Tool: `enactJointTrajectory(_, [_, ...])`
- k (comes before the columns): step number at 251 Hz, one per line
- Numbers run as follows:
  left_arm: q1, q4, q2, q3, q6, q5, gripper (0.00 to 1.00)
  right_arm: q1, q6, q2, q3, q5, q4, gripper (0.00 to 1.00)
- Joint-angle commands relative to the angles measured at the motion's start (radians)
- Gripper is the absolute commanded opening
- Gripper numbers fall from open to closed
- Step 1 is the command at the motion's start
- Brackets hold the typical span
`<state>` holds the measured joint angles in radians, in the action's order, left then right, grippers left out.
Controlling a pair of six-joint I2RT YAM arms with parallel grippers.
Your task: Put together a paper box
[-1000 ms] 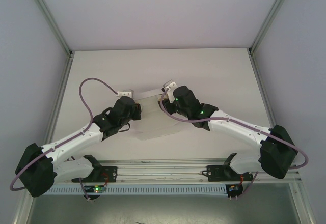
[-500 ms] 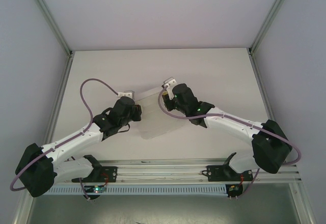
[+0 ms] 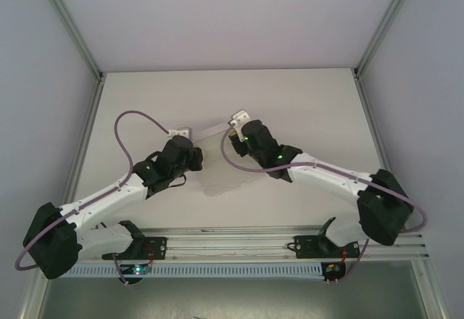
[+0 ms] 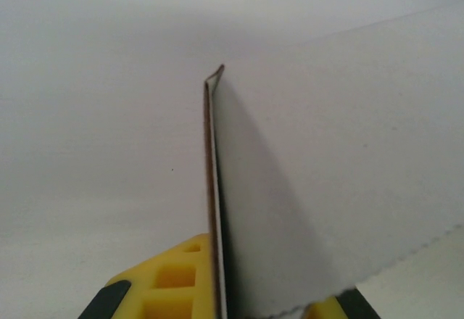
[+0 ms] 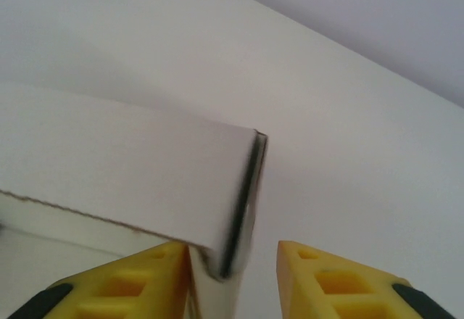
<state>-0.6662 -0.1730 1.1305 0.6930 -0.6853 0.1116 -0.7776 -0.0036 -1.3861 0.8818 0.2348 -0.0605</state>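
Paper box (image 3: 221, 163): where was it, and in what form? (Student)

It was near the middle of the table (image 3: 312, 101), between the two grippers, as thin white card partly folded into a box, with walls standing up. In the left wrist view it (image 4: 326, 167) ran edge-on away from the camera; in the right wrist view a folded corner (image 5: 130, 167) showed. (Instructor)

And the jaws? (Student)

The left gripper (image 3: 179, 132) was clamped on one edge of the card, which was pinched between its yellow fingers (image 4: 170, 283). The right gripper (image 3: 238, 122) had its jaws apart. The card's corner sat between them, close against one finger (image 5: 138, 279), with a clear gap to the other. (Instructor)

How far along was the assembly? (Student)

Early, by my judgement. The card was picked up and held at one side, and walls stood up, but no flap was tucked, and the box shape was only partly formed. Squaring the sides and closing the flaps remained. (Instructor)
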Motion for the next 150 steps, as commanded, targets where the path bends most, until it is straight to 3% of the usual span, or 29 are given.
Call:
enactJointTrajectory(1, [-0.013,0.077,-0.026,0.053,-0.02,-0.021,0.0,0.067,0.001,0.081,-0.076,-0.286,0.009,0.42])
enactJointTrajectory(61, [-0.013,0.081,-0.06,0.041,-0.007,-0.023,0.0,0.15,0.001,0.219,-0.178,-0.56,0.011,0.56])
enactJointTrajectory(121, [-0.013,0.079,-0.066,0.04,0.005,-0.03,0.0,0.176,-0.009,0.213,-0.18,-0.692,0.001,0.54])
enactJointTrajectory(150, [-0.013,0.08,-0.061,0.041,0.013,-0.052,0.0,0.175,-0.004,0.21,-0.169,-0.652,-0.012,0.5])
